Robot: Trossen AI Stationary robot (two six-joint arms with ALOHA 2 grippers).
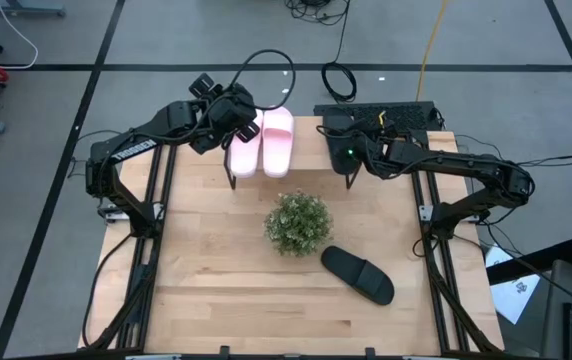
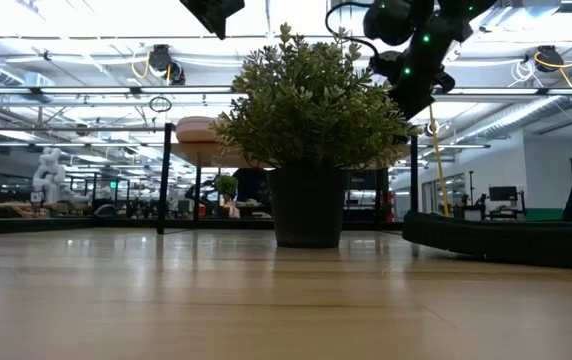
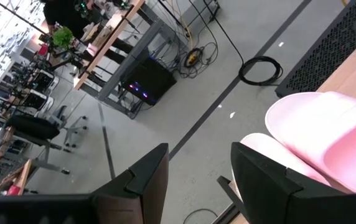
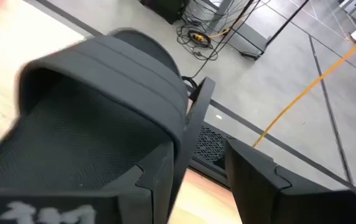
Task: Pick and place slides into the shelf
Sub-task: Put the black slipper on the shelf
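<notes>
Two pale pink slides [image 1: 262, 145] [image 3: 327, 137] lie side by side, soles down, on the left half of the shelf [image 1: 309, 145] at the table's far edge. My left gripper [image 1: 234, 118] [image 3: 196, 162] hangs open above their far left side, with nothing between its fingers. My right gripper [image 1: 346, 145] [image 4: 196, 152] is at the shelf's right end, part open around the edge of one black slide [image 4: 103, 74]. The other black slide [image 1: 358, 273] [image 2: 506, 240] lies flat on the table, near right of the plant. My right gripper is astride the black slide's side, not gripping it, at the foot of the strap [image 4: 184, 118]. One finger [image 4: 156, 174] is inside under the strap and the other [image 4: 252, 180] is outside the sole's edge. The fingers run along the slide, slanting down. Whether it rests on the board I cannot tell.
A round bushy green plant in a dark pot [image 1: 298, 222] [image 2: 311, 100] stands mid-table, between the shelf and the loose black slide. A black mat and cables [image 1: 376, 112] lie beyond the table's far edge. Bare wooden tabletop [image 1: 216, 290] stretches along the near side.
</notes>
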